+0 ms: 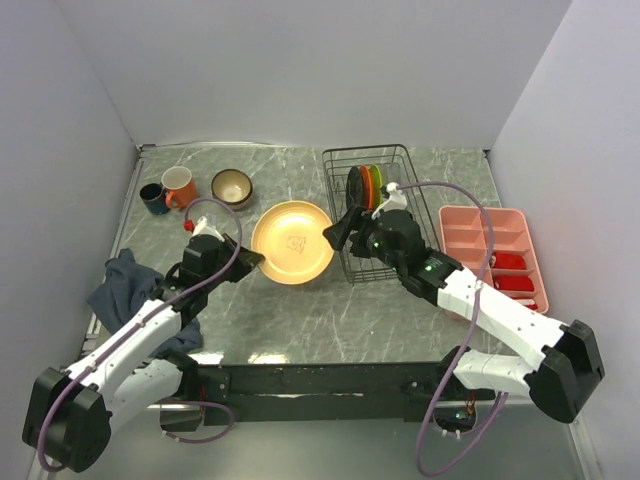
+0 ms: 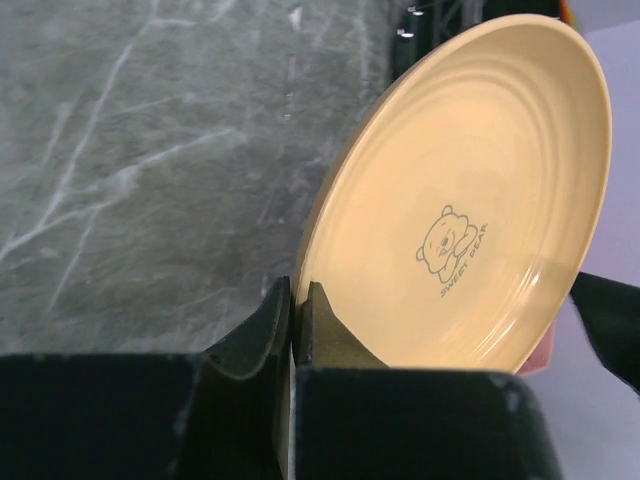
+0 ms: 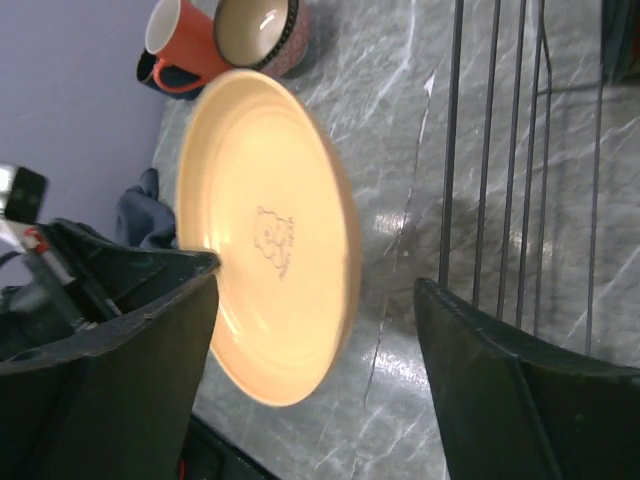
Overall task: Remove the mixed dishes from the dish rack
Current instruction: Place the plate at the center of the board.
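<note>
Tan plate (image 1: 291, 241) is held tilted over the counter (image 1: 300, 310), just left of the dish rack (image 1: 392, 165). Left fingers (image 2: 262, 335) are clenched on the plate's rim. Right fingers (image 3: 500, 400) are released and spread wide near the plate's opposite edge. Remaining plates (image 1: 366, 188) stand upright in the rack.

Left gripper (image 2: 297, 325): clamped on tan plate (image 2: 470, 180) rim; arm extended forward.
Right gripper (image 3: 316, 340): jaws held wide apart; arm angled leftward.
</note>
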Controlling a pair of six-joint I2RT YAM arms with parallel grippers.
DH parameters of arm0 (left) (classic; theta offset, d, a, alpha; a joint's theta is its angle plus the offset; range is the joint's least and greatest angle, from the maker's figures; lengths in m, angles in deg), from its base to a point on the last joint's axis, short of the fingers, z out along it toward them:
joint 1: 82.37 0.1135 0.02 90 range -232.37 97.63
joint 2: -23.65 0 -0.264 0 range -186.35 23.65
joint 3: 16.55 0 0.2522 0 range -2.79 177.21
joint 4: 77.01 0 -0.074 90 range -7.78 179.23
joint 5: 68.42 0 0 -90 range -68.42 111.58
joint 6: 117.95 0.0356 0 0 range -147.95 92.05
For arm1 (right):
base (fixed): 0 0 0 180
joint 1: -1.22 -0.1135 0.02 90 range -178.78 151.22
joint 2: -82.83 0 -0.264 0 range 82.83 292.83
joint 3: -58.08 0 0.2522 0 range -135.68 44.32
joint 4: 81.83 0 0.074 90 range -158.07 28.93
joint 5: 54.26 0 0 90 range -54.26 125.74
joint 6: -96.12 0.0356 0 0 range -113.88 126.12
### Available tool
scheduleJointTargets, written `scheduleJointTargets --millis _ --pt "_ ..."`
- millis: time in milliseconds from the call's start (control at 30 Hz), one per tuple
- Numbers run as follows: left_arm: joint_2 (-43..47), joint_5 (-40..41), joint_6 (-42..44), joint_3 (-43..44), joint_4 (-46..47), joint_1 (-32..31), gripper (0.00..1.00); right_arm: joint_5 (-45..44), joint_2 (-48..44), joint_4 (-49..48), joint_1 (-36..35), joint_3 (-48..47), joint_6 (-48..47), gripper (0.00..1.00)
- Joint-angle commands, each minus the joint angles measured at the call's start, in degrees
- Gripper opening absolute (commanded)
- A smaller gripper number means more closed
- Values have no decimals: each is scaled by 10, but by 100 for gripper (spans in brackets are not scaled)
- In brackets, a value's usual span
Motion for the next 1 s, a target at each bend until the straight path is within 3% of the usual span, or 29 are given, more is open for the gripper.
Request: scheduleJointTargets --millis 0,100,500,867,967 --pt "-18 22 -15 15 -15 1 1 -31 -39 -16 4 10 -32 93" --pt "-40 51 -11 27 -27 8 1 -47 -55 -7 5 16 -48 100" --pt "-141 29 36 45 -35 130 1 -94 -124 23 7 63 -85 100" --pt "-248 21 91 92 -18 182 1 -106 -157 47 19 75 -111 100" --pt "-265 16 100 89 -11 193 6 -106 -160 48 22 80 -113 100"
